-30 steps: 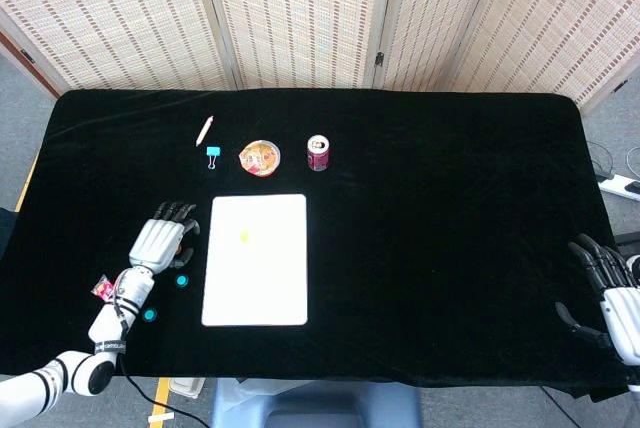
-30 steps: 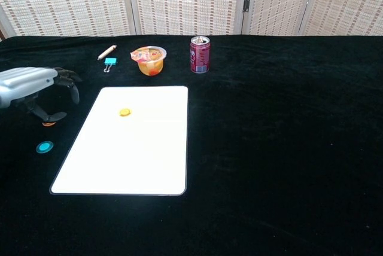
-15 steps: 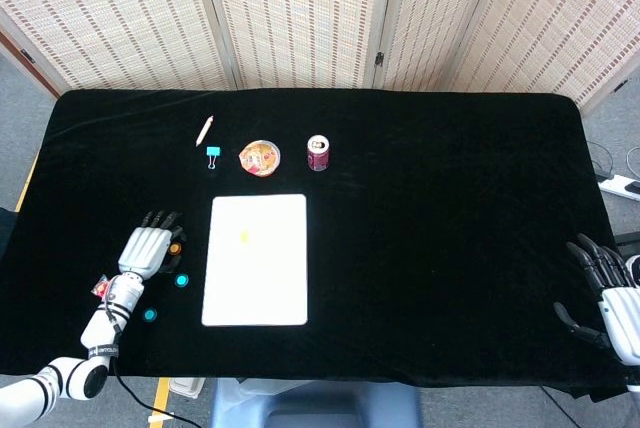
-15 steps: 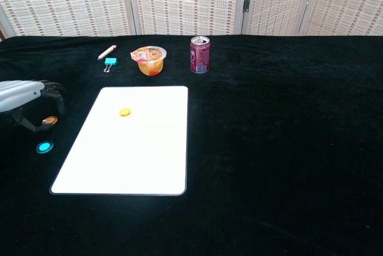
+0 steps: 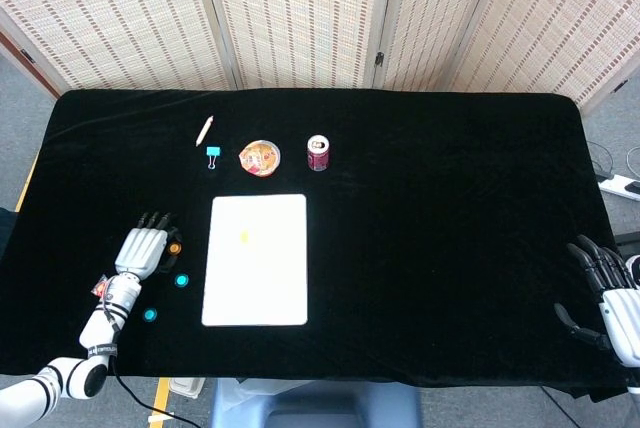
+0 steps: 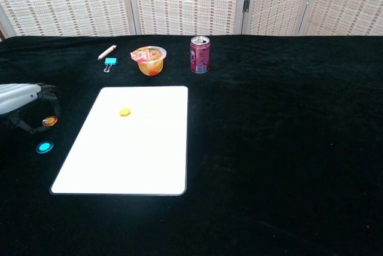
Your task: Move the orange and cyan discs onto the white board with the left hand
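My left hand [image 5: 142, 248] [image 6: 21, 97] is at the left side of the table, left of the white board [image 5: 256, 278] [image 6: 119, 154]. Its thumb and a fingertip pinch the small orange disc [image 5: 175, 247] [image 6: 49, 121] on the cloth. A cyan disc [image 5: 181, 280] [image 6: 44, 146] lies on the cloth just nearer than it. A second cyan disc [image 5: 149, 315] lies closer to the front edge. My right hand [image 5: 610, 293] is at the far right edge, holding nothing, fingers apart.
A small yellow disc [image 5: 245, 238] [image 6: 124, 112] lies on the board. Behind the board stand a fruit cup [image 6: 149, 60], a red can [image 6: 200, 54], a blue clip [image 6: 109, 62] and a pen-like stick [image 6: 107, 51]. A red wrapper [image 5: 102, 288] lies by my left wrist.
My left hand has drawn back to the left until its fingertips close around the orange disc, which still lies on the cloth. The right hand has not moved.
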Available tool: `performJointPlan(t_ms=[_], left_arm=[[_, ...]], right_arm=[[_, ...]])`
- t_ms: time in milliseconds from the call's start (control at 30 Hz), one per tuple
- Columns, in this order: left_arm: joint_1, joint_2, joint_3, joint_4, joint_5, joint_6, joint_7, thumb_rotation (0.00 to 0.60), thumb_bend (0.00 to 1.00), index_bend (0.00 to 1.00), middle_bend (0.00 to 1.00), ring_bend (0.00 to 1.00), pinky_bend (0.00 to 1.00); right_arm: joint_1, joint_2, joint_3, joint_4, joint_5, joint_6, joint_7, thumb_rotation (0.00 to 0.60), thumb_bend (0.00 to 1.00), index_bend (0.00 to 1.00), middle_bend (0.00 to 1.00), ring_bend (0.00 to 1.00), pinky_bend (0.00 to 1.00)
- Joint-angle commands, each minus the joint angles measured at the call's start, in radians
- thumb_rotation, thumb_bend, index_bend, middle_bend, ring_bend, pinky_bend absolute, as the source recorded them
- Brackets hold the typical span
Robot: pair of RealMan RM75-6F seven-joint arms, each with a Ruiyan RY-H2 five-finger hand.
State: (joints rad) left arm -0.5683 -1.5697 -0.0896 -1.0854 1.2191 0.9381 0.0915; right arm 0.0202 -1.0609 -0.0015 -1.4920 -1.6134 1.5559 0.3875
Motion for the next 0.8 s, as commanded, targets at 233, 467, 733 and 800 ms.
performJointPlan(t_ms=[233,467,733,800], left_arm=[[0.0,-0.009,-0.008,0.027,0.01,-0.009,-0.025,0.6,0.45,0.45,0.13,0.0,0.0],[-0.002,-0.009,-0.013,0.027,0.036,0.005,-0.046,0.6,0.45,0.5,0.14,0.0,0.0],[-0.04,0.026,-0.042,-0.09,0.07,0.014,-0.043,0.6,0.45,0.5,0.14,0.0,0.0],[-0.055,0.031,-0.049,-0.122,0.075,0.008,-0.033,0.6,0.45,0.5,0.14,0.0,0.0]], right_arm=[[0.0,0.002,-0.001,-0.01,-0.002,0.001,-0.011,0.6,0.39,0.0,0.0,0.0,0.0],[-0.004,0.005,-0.002,-0.017,-0.002,0.005,-0.016,0.6,0.39,0.0,0.0,0.0,0.0],[-0.006,0.007,-0.002,-0.015,-0.002,0.01,-0.014,0.6,0.39,0.0,0.0,0.0,0.0],[-0.007,0.006,-0.002,-0.013,-0.001,0.011,-0.012,0.6,0.39,0.0,0.0,0.0,0.0]])
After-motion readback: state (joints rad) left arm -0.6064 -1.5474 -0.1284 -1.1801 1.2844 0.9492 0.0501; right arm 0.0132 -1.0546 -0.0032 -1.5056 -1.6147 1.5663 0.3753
